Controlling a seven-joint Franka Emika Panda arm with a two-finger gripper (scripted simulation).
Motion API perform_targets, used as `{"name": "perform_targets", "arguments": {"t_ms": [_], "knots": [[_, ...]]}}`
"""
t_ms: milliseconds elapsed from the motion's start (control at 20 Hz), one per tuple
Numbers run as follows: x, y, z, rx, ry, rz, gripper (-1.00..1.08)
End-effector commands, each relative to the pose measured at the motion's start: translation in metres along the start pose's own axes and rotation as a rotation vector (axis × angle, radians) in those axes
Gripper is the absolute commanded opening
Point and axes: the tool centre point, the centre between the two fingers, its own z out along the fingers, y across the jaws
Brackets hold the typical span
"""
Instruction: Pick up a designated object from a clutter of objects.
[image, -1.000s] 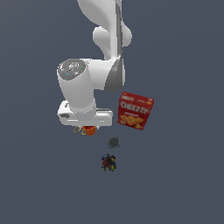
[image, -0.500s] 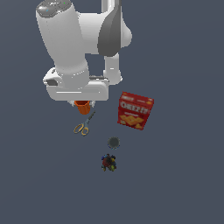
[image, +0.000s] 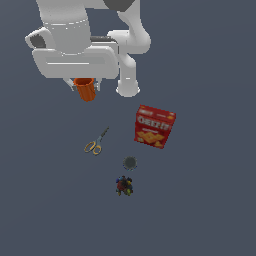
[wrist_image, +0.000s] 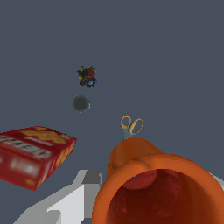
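- Exterior view: the hand (image: 85, 89) hangs under the white arm at the upper left of this view, high over the surface (image: 210, 200). Its fingers are mostly hidden behind the wide white hand body, but they are closed in against the small orange cup (image: 85, 88), pinching it from both sides.
- The cup is clear of the surface, well apart from the rest of the clutter. Its long axis runs roughly up and down in this view, slightly tilted; which end is the rim cannot be told here.
- Below it on the surface lie the yellow-handled scissors (image: 95, 143), blades pointing towards the upper right of this view. The red cracker box (image: 154, 126) sits to the exterior view's right of them, tilted. The grey disc (image: 130, 162) lies just below the box, and the dark multicoloured toy (image: 124, 185) just beyond the disc.
- Wrist view: the cup (wrist_image: 157, 183) fills the near part of the picture, its open round rim turned towards the camera and its dark red inside showing; the body tapers away towards the surface.
- A pale grey finger (wrist_image: 83, 192) lies against the cup's side.
- Past the cup appear the scissors (wrist_image: 131, 126), the cracker box (wrist_image: 35, 153), the disc (wrist_image: 81, 103) and the toy (wrist_image: 87, 76), all lying apart from one another.
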Motion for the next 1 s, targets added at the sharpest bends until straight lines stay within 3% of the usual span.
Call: {"name": "perform_targets", "arguments": {"t_ms": [0, 450, 950], "knots": [[-0.007, 0.003, -0.021, 0.0, -0.001, 0.0, -1.0], [-0.02, 0.009, -0.066, -0.001, -0.001, -0.001, -1.0], [-0.02, 0.01, -0.069, -0.001, -0.001, -0.001, -1.0]]}}
